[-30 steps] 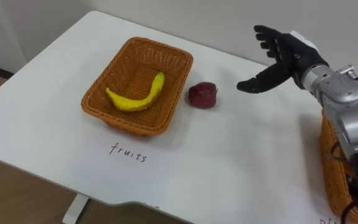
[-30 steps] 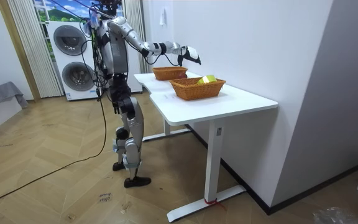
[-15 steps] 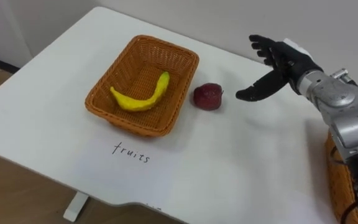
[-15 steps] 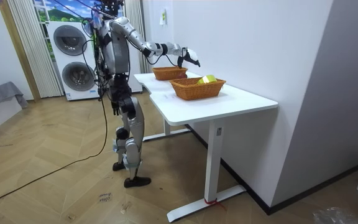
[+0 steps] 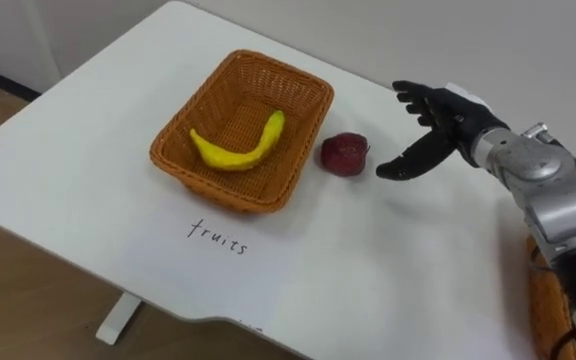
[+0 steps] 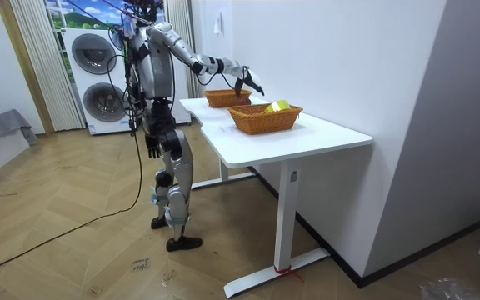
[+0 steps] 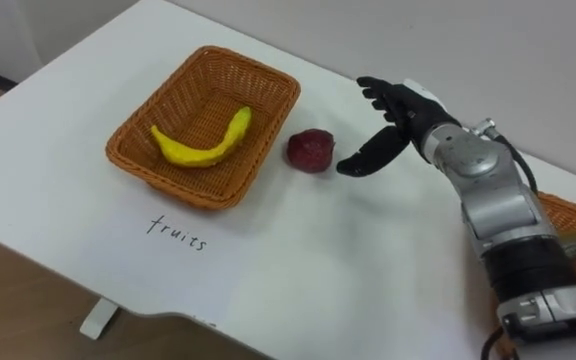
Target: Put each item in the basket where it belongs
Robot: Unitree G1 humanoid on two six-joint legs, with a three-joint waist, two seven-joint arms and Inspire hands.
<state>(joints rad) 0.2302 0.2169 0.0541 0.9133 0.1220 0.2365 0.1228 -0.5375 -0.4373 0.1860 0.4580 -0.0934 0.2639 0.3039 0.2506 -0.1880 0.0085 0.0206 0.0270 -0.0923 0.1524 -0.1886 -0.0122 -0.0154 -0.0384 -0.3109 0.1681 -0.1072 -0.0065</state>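
- Right robot hand (image 5: 446,118): released, fingers spread, holding nothing, hovering over the white worktop (image 5: 368,260) just right of the fruit.
- Fruit (image 5: 344,154): dark red, rounded, dull-skinned, resting on the worktop just beside the wicker basket (image 5: 303,78), outside it.
- Curved yellow banana (image 5: 236,152) lies inside the basket.
- Left robot hand (image 6: 151,147) hangs at the robot's side; it is open.

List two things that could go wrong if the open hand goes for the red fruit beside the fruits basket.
1. The right hand is open and apart from the red fruit, which lies loose on the table; a glancing touch might roll it away.
2. The fruit lies close beside the basket holding the banana, so the hand may catch the wicker wall and shove it.
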